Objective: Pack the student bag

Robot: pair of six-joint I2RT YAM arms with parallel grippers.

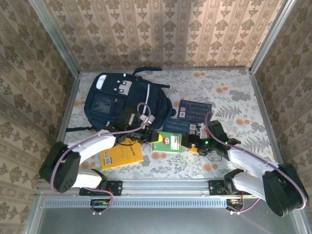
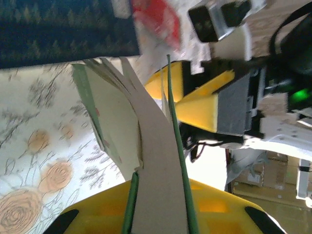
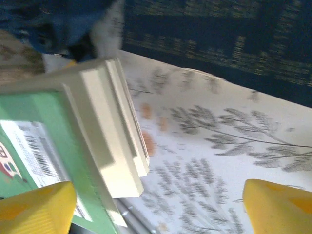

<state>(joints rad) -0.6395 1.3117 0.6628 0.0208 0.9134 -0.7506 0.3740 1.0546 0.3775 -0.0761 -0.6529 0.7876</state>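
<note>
A: State of left gripper [image 1: 150,136]?
B: Clamped on green book [image 1: 168,142], pages fanned.
A: And right gripper [image 1: 196,145]?
B: Jaws wide apart, just beside that book at 3 o'clock.
A: Placement of student bag [image 1: 119,100]?
B: Flat on table [image 1: 234,97] at 11 o'clock, near edge crossed by left arm [image 1: 97,144]. Yellow book [image 1: 121,155] at 7, navy books [image 1: 194,110] at 1.

Overhead view evenly lit and fairly sharp, faint shadows around the bag [image 1: 112,105] on the counter [image 1: 234,97]. Wrist views blurred; the green book [image 3: 63,165] smears, and glare, possibly daylight, bleaches one corner.
</note>
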